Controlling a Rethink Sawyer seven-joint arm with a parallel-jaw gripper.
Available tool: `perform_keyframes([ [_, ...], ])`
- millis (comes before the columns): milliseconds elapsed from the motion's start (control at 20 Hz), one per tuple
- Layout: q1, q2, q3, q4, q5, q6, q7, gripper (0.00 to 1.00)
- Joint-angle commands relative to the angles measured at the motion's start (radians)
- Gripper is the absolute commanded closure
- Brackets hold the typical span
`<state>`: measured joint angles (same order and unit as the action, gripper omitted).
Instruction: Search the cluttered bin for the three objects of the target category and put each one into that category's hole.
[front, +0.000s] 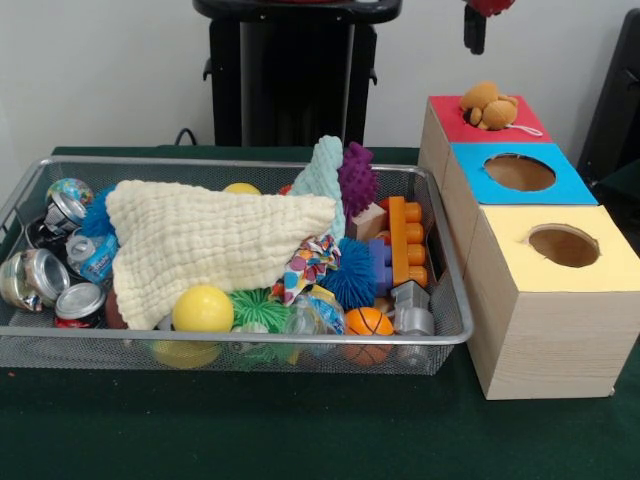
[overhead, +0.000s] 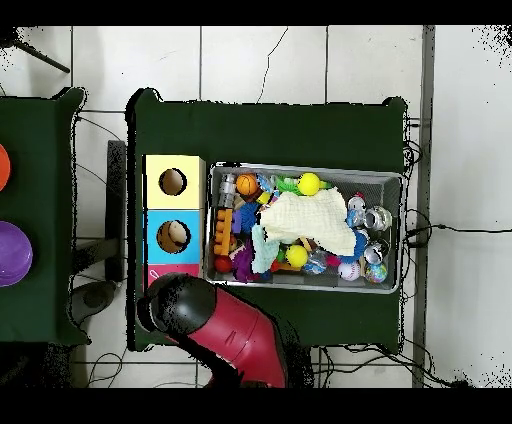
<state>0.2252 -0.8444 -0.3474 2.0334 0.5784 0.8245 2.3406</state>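
Note:
The wire mesh bin (front: 30, 190) holds a heap of toys, crushed cans and a pale yellow cloth (front: 210, 240); it also shows in the overhead view (overhead: 392, 175). The red-topped box (front: 445, 118) stands at the far end of the row of boxes. A tan and orange plush toy (front: 488, 105) lies on its top and hides the hole. My gripper (front: 478, 25) hangs above that box, apart from the toy, cut off by the picture's top edge. In the overhead view my arm (overhead: 215, 325) covers most of the red box (overhead: 162, 272).
The blue-topped box (front: 520, 173) and the yellow-topped box (front: 563, 246) stand beside the bin's right end, each with an open round hole. In the bin lie a yellow ball (front: 203, 309), a small basketball (front: 369, 322), orange blocks (front: 407, 240) and a purple spiky toy (front: 357, 178).

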Motion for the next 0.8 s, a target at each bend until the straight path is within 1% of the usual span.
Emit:
perform_keyframes([
  [50, 0.024, 0.032, 0.132, 0.074, 0.118, -0.028, 0.244, 1.0],
  [250, 0.038, 0.038, 0.166, 0.113, 0.203, -0.081, 0.235, 1.0],
  [400, 0.023, 0.046, 0.188, 0.148, 0.257, -0.129, 0.181, 1.0],
  [600, 0.003, 0.061, 0.201, 0.167, 0.28, -0.174, 0.132, 1.0],
  [700, -0.003, 0.073, 0.206, 0.174, 0.283, -0.222, 0.118, 1.0],
  [750, -0.01, 0.083, 0.222, 0.186, 0.3, -0.289, 0.101, 1.0],
  [800, -0.01, 0.089, 0.22, 0.185, 0.291, -0.301, 0.106, 1.0],
])
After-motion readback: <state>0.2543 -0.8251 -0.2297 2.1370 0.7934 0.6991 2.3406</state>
